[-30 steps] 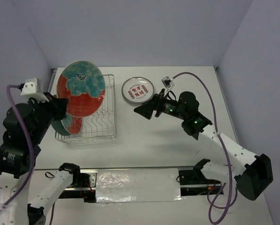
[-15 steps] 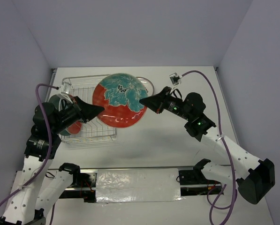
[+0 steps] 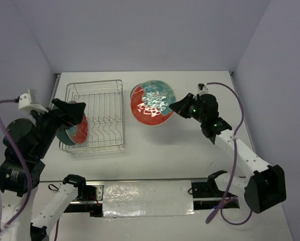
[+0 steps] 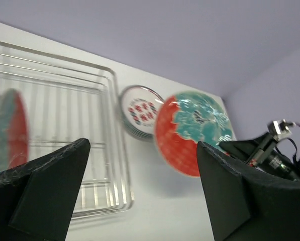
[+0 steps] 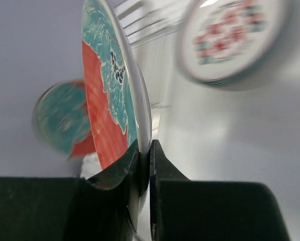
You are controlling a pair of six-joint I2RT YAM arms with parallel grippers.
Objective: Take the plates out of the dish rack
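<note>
One floral plate (image 3: 152, 103) has changed place since half a second ago. Then it was over the right edge of the rack (image 3: 97, 90), with both grippers at its rim. Now only the right gripper (image 3: 172, 105) has it, further to the right. The left gripper (image 3: 69, 106) has gone back to the left side of the rack.

In the right wrist view the two fingers are pressed on the plate's rim from both sides, and the plate stands nearly on its edge. It is large and round, red below and teal above, with a flower pattern and small dark marks. From above it covers most of the white plate (image 4: 139, 109), which has red signs and a grey rim and lies on the table (image 3: 165, 150) just right of the rack. I cannot tell if the two plates touch.

The left gripper's fingers stand wide apart with nothing between them.

Inside the rack, two more plates stand upright at the left end. The other prongs of the rack are bare.
</note>
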